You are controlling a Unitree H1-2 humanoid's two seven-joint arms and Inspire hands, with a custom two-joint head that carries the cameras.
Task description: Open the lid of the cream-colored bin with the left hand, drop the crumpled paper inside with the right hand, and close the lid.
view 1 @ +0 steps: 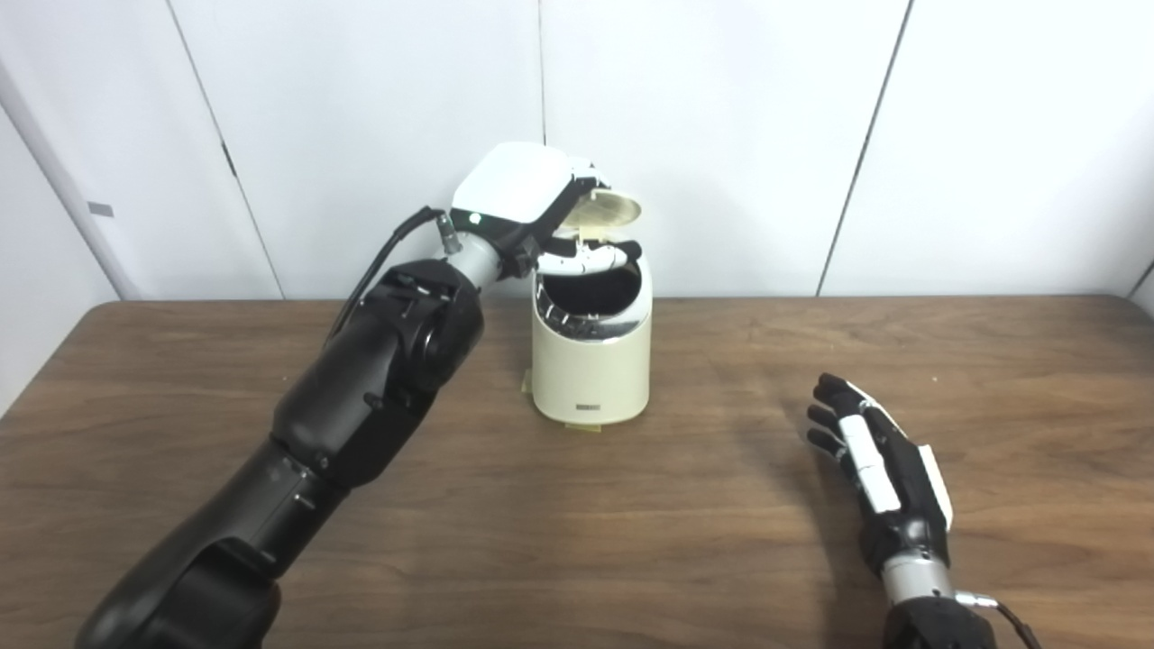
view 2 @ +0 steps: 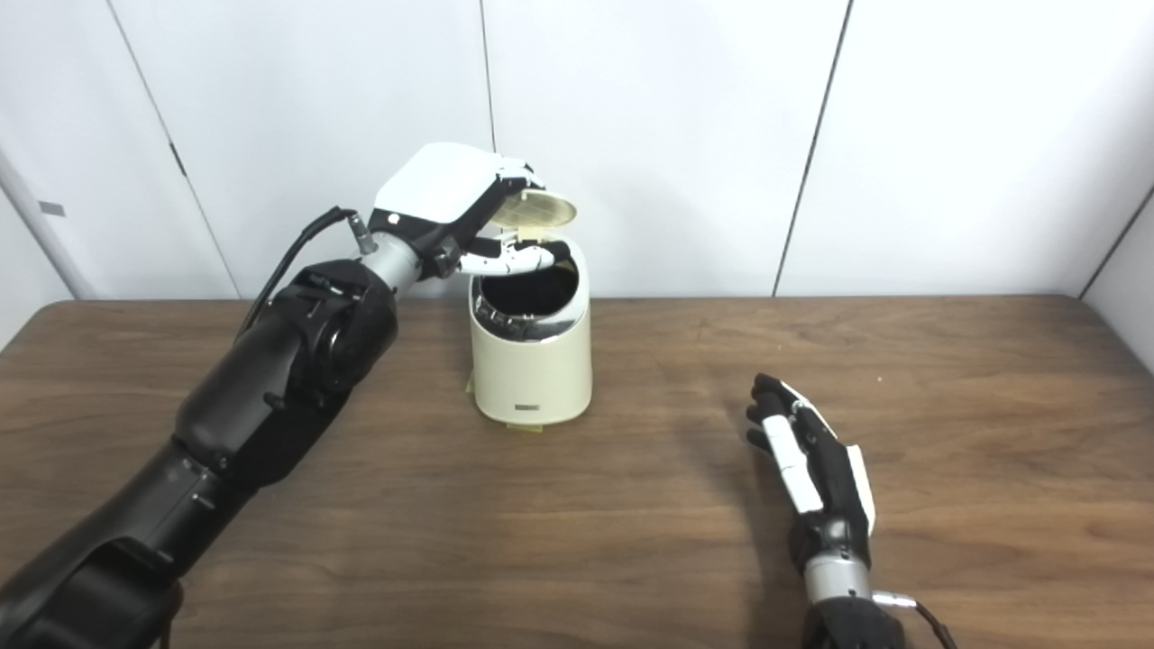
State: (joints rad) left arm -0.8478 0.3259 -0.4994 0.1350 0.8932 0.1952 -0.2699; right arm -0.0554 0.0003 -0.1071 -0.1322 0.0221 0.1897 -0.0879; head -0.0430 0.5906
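Cream-colored bin [view 1: 590,361] stands upright on the wooden counter [view 1: 631,523], lid [view 1: 609,208] raised and tilted back, dark opening exposed. Left robot hand [view 1: 532,203] props up the lid from the bin's left. Right robot hand [view 1: 879,460] hangs released, fingers spread, well apart to the bin's right.

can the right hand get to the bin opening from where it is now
Probably yes: the lid is held up by the left hand, and bare table lies between the right hand and the bin.
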